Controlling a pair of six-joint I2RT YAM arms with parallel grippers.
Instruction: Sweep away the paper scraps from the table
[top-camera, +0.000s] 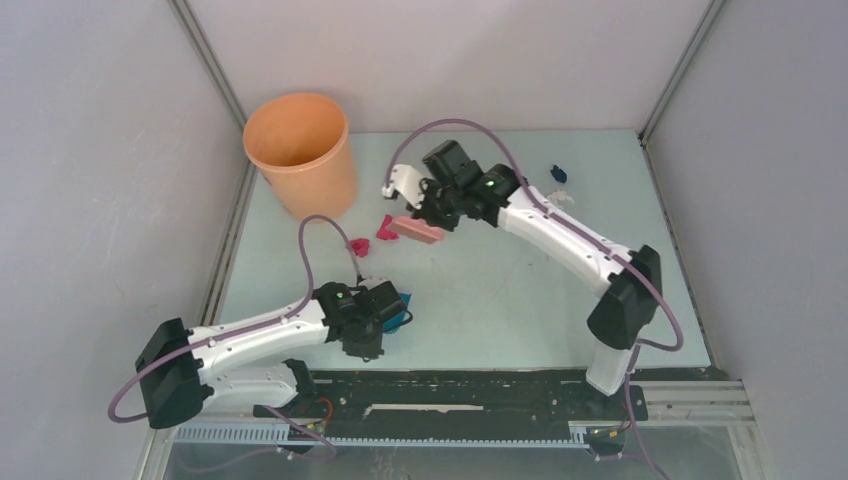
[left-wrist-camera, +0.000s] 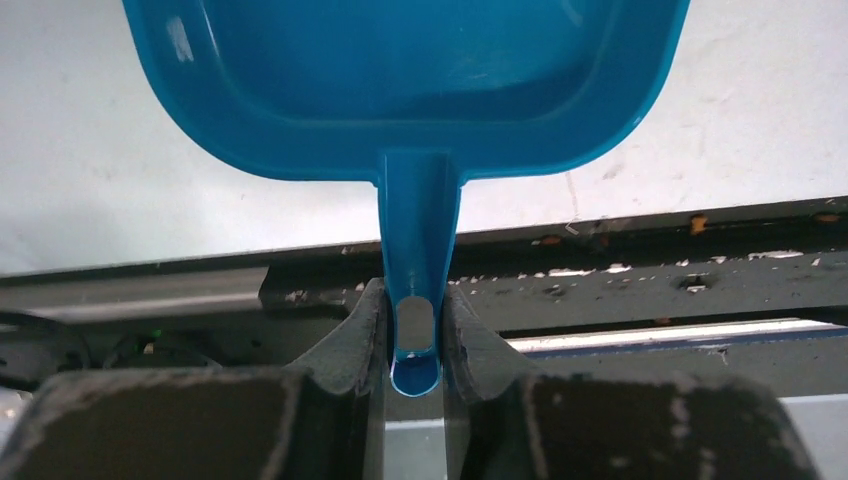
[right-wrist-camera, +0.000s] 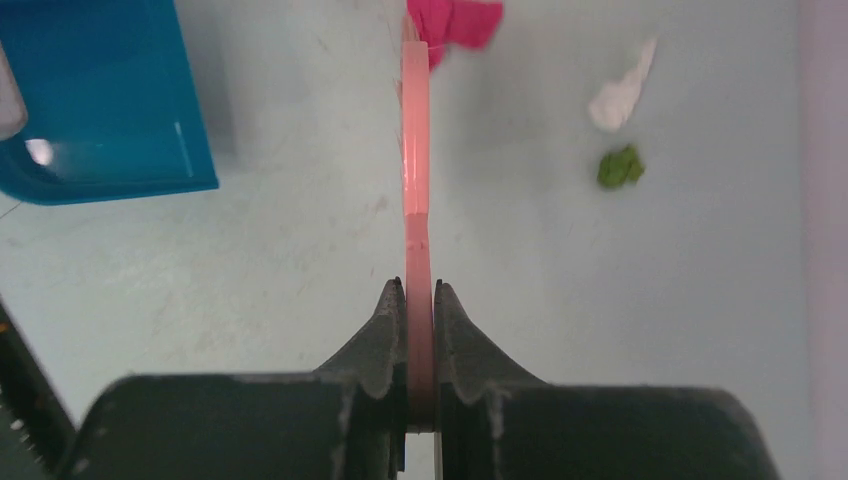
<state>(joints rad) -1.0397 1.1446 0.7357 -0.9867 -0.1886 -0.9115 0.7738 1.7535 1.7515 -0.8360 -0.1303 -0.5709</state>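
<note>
My right gripper (top-camera: 432, 212) (right-wrist-camera: 420, 290) is shut on the handle of the pink brush (top-camera: 417, 229) (right-wrist-camera: 416, 180), whose head hangs above the table (top-camera: 500, 290) at mid back. Two magenta scraps (top-camera: 385, 228) (top-camera: 358, 246) lie just left of the brush; one shows at the brush tip in the right wrist view (right-wrist-camera: 455, 20). A white scrap (right-wrist-camera: 620, 90) and an olive green scrap (right-wrist-camera: 620, 167) lie to its right there. A dark blue scrap (top-camera: 558, 173) and a white scrap (top-camera: 562, 197) lie at the back right. My left gripper (top-camera: 385, 318) (left-wrist-camera: 415, 295) is shut on the handle of the blue dustpan (top-camera: 398, 318) (left-wrist-camera: 410, 90).
An orange bucket (top-camera: 300, 150) stands upright at the back left corner. Grey walls and metal rails border the table. The black base rail (top-camera: 480, 395) runs along the near edge, right in front of the dustpan.
</note>
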